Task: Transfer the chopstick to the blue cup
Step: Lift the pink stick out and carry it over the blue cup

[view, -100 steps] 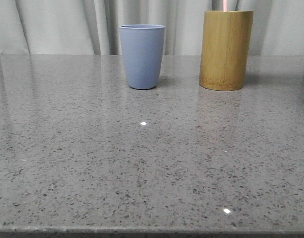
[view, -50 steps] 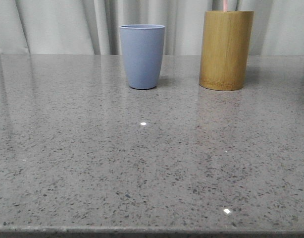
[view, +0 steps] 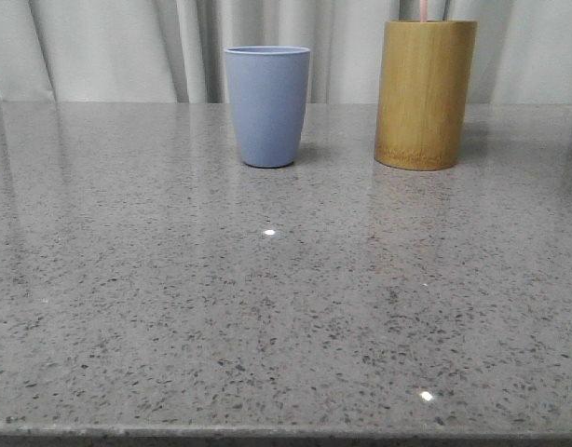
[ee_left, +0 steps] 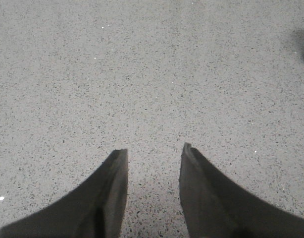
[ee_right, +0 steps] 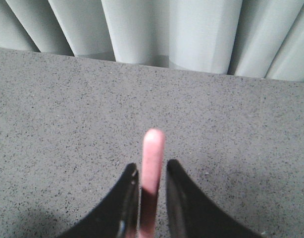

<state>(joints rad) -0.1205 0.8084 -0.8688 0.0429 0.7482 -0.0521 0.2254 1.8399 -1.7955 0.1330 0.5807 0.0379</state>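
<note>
Nothing shifted on tabletop (view: pixel 267 326) since earlier. Right gripper (ee_right: pixel 151 173) pinching thin pale pink chopstick (ee_right: pixel 152 163); left gripper (ee_left: pixel 153 153) spread, empty. Extraction step; next, lifting clear of tall bamboo cylinder (view: pixel 426 93), then carrying toward 9 o'clock over matte grey-blue cup (view: pixel 267 107).

Your two dark, matte pincers
Your left pincer (ee_left: pixel 153 151) shows broad, black, pointed tapering fingers; your right pincer (ee_right: pixel 151 171) shows slimmer, black, curved ones.
</note>
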